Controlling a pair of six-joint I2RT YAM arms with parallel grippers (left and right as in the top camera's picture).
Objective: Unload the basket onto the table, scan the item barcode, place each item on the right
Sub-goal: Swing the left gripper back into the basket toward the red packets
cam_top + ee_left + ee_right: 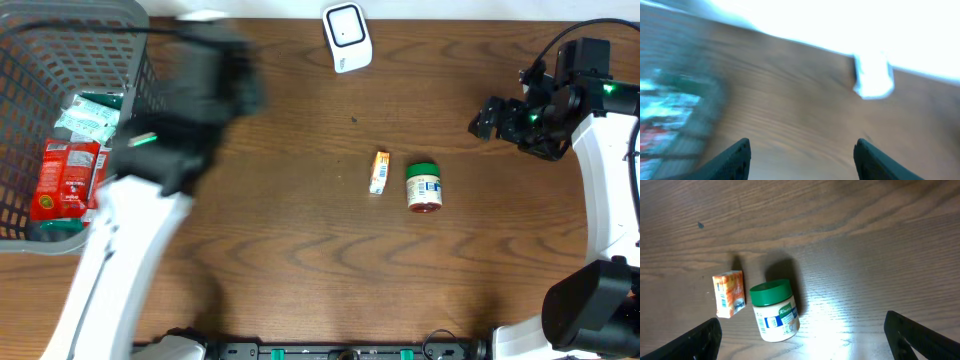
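A white barcode scanner stands at the table's far edge, and it shows as a pale blur in the left wrist view. At mid-table lie a small orange box and, just to its right, a green-lidded jar on its side. My left gripper is motion-blurred beside the basket; its fingers are spread with only wood between them. My right gripper hovers to the right of the jar, open wide, with the jar and box below it.
A grey plastic basket fills the left end of the table. It holds a red packet and a green-and-white packet. The left arm's white link slants up from the front-left edge.
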